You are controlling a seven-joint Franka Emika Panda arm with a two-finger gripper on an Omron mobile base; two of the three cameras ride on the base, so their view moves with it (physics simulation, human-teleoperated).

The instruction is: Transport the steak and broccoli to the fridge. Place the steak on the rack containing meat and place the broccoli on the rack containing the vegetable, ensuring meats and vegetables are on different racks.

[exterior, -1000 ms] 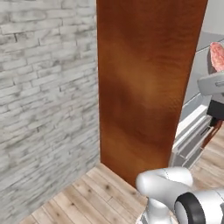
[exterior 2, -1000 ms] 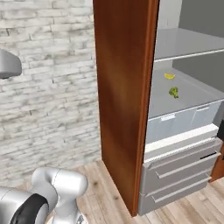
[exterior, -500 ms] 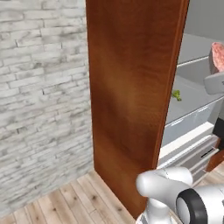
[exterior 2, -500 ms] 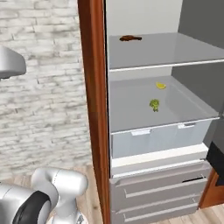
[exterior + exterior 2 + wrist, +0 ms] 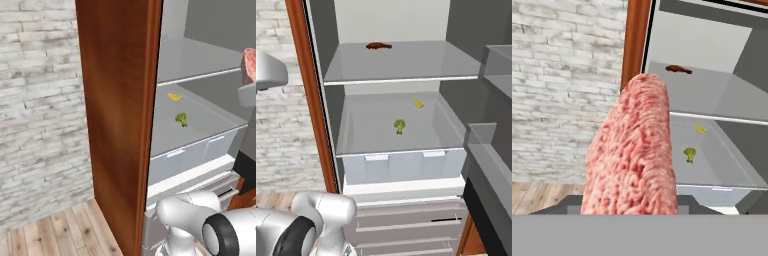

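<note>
End effector (image 5: pixel 629 212) grasping steak (image 5: pixel 632 155) upright, carried facing open fridge (image 5: pixel 461 30), destined for upper rack (image 5: pixel 406 62) with brown meat (image 5: pixel 378 46) at 12 o'clock; broccoli (image 5: pixel 399 125) lies below beside yellow vegetable (image 5: pixel 418 103).

broccoli (image 5: pixel 399 125) on lower shelf (image 5: pixel 371 137), yellow vegetable (image 5: pixel 418 103) behind, meat piece (image 5: pixel 378 46) above
</note>
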